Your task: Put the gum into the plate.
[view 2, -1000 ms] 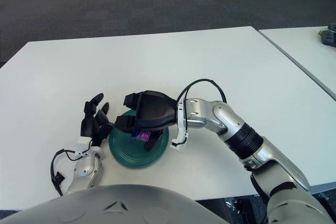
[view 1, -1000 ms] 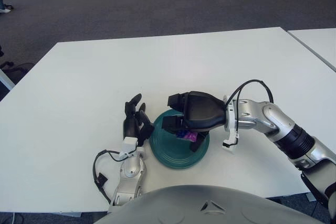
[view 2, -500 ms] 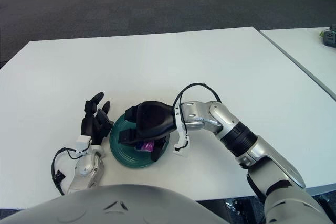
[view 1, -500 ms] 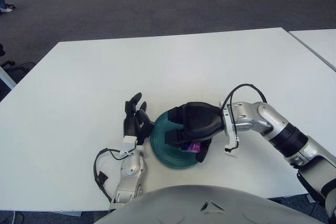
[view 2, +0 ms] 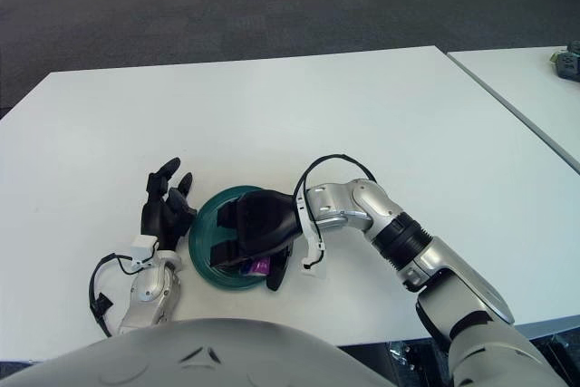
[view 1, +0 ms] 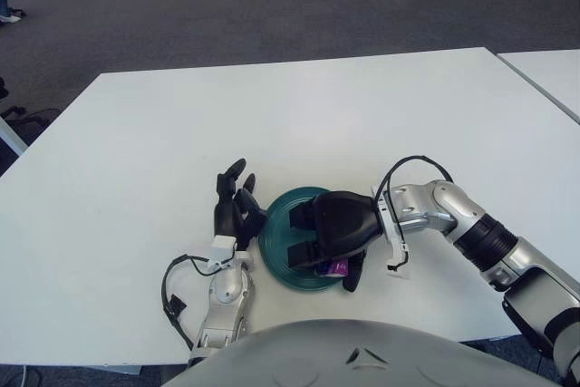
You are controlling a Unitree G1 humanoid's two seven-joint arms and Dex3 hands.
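Observation:
A dark green plate sits on the white table near its front edge. My right hand is low over the plate and covers most of it. Its fingers are curled around a small purple pack of gum, which peeks out at the plate's near rim between thumb and fingers. The gum also shows in the right eye view. My left hand rests on the table just left of the plate, fingers spread and empty.
The white table stretches far behind the plate. A second white table stands to the right across a narrow gap. A black cable loops beside my left wrist.
My right hand has dropped lower and drawn toward me over the plate with the gum in it. The gum now lies down at the plate's near rim. The left hand has not moved.

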